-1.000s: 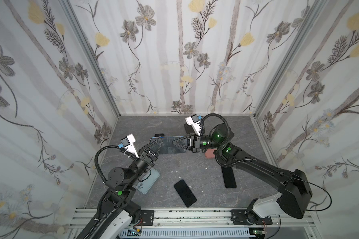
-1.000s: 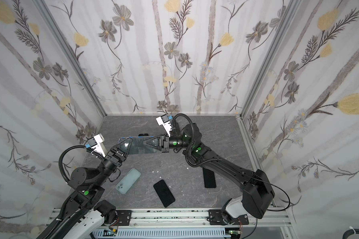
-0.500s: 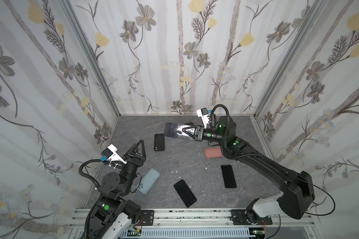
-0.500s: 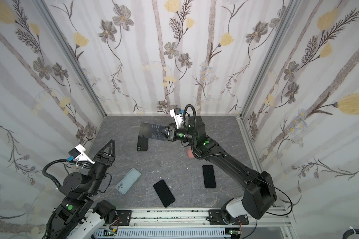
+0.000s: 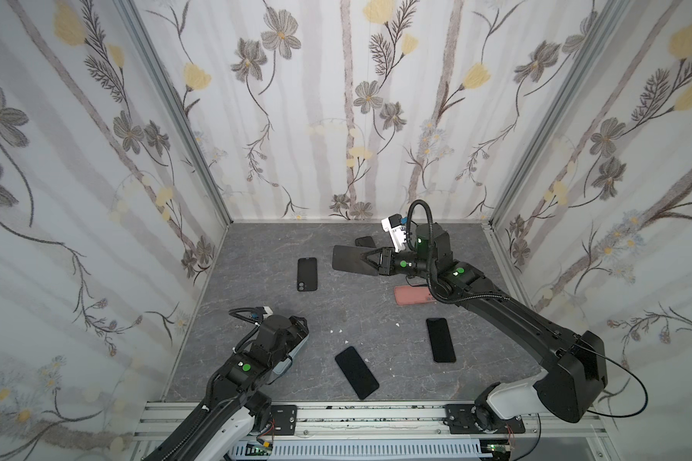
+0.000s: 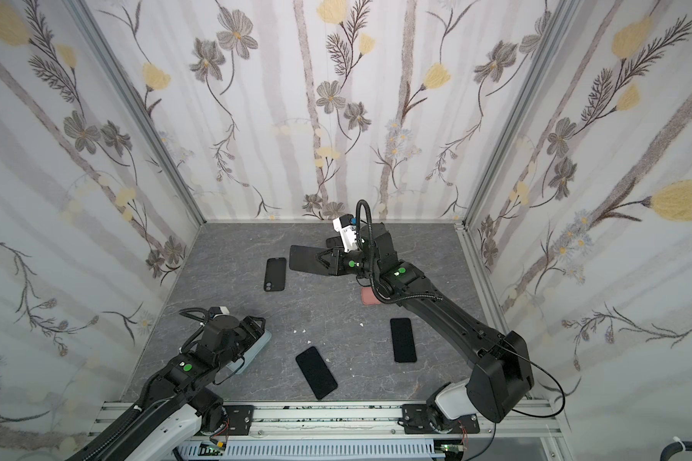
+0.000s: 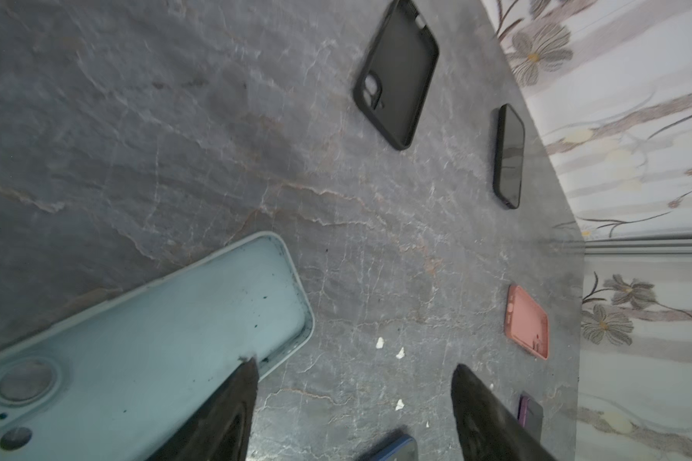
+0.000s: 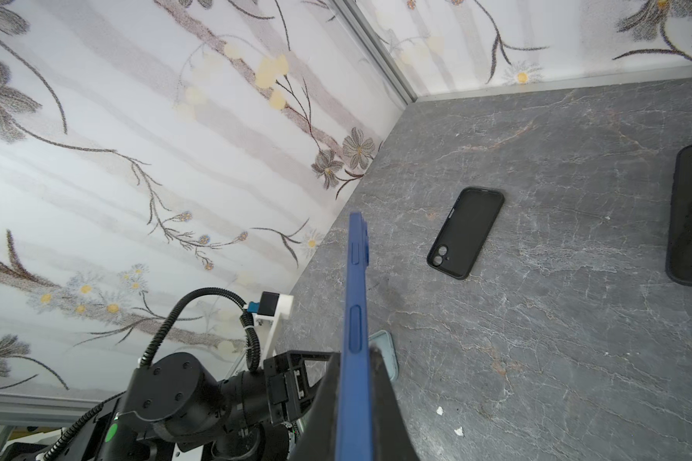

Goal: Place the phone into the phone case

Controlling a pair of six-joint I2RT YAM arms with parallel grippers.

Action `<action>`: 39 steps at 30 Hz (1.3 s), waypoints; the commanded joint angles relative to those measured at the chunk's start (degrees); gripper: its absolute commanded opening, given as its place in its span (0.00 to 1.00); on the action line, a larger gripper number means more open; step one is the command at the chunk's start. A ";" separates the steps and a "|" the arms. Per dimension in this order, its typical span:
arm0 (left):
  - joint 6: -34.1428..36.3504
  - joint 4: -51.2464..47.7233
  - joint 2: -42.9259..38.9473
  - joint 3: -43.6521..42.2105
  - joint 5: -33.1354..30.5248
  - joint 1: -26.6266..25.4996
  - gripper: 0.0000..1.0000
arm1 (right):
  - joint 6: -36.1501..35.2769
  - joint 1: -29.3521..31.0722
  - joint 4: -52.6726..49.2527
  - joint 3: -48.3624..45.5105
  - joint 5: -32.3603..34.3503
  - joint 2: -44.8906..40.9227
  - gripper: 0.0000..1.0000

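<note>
My right gripper (image 5: 362,257) (image 6: 316,258) (image 8: 355,355) is shut on one end of a blue-edged phone (image 5: 346,258) (image 8: 356,287) and holds it above the floor near the back. An empty black phone case (image 5: 307,274) (image 8: 466,233) (image 7: 396,76) lies open side up to the left of it. My left gripper (image 7: 352,383) (image 5: 294,333) is open and holds nothing. It hangs low at the front left, with one finger (image 7: 240,399) over the end of an empty light blue case (image 7: 144,339) (image 5: 298,349).
A pink case (image 5: 412,295) (image 7: 527,321) lies under the right arm. A dark cased phone (image 5: 364,241) (image 7: 509,155) sits near the back wall. Two black phones (image 5: 356,372) (image 5: 440,340) lie at the front. White crumbs (image 7: 380,342) dot the grey floor. Walls close three sides.
My left gripper let go of the blue-edged phone, opened, and drew back down to the front left over the light blue case. The right gripper carried the phone to the right.
</note>
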 commanded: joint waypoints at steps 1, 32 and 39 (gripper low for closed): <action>-2.45 4.74 1.62 -2.35 3.69 -0.25 0.76 | -0.12 0.30 1.89 1.11 0.21 -0.45 0.00; 23.44 38.36 41.14 6.67 14.84 -10.49 0.74 | -0.55 0.83 2.78 -0.02 -0.52 1.99 0.00; 24.57 37.55 45.34 13.00 20.13 -16.00 0.72 | -0.04 0.83 3.65 2.00 -0.11 3.20 0.00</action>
